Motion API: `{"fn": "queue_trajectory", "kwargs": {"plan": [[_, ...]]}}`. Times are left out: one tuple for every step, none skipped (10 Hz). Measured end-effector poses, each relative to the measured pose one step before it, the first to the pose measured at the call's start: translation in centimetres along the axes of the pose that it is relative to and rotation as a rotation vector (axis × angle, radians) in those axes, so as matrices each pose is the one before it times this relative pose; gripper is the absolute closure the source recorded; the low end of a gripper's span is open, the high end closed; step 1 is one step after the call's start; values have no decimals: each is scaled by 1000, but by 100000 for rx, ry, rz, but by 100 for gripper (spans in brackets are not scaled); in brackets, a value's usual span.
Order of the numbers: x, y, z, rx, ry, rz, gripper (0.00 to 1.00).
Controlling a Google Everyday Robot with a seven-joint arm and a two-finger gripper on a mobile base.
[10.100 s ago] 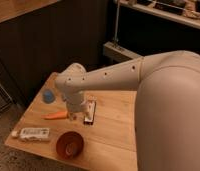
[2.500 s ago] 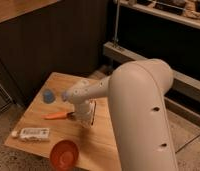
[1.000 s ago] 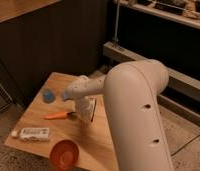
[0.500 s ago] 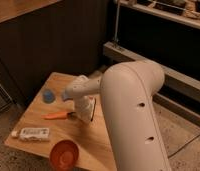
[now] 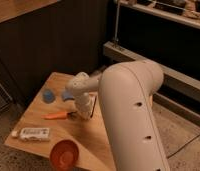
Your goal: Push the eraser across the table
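Note:
The eraser [image 5: 93,106] is a thin dark block lying on the wooden table [image 5: 38,112], just right of centre and pointing away from the camera. My gripper [image 5: 85,113] reaches down from the white wrist and sits low over the tabletop, against the eraser's left side. It is partly open, closed on something, most likely the eraser. My bulky white arm hides the table's right part.
An orange carrot [image 5: 58,116] lies just left of the gripper. A white tube [image 5: 35,133] rests near the front left edge, and a red-orange bowl [image 5: 64,154] stands at the front edge. A blue object [image 5: 48,95] sits at the back left. A dark wall stands behind the table.
The arm's big upper link has swung slightly to the left. The gripper has come down low beside the eraser, which has barely shifted.

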Motion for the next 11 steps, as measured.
{"fn": "queue_trajectory", "kwargs": {"plan": [[-187, -122, 47, 450, 49, 84, 64], [-131, 6, 44, 225, 53, -24, 64], [-192, -39, 24, 241, -81, 14, 64], [-391, 13, -6, 374, -413, -249, 64], [-263, 63, -47, 80, -323, -169, 64], [-374, 55, -98, 61, -446, -129, 64], [-451, 52, -138, 100, -464, -109, 64], [-288, -2, -43, 185, -217, -81, 64], [-328, -22, 5, 268, -166, -58, 64], [-317, 30, 51, 229, -92, -105, 64], [-254, 78, 116, 133, -25, -179, 64]]}}
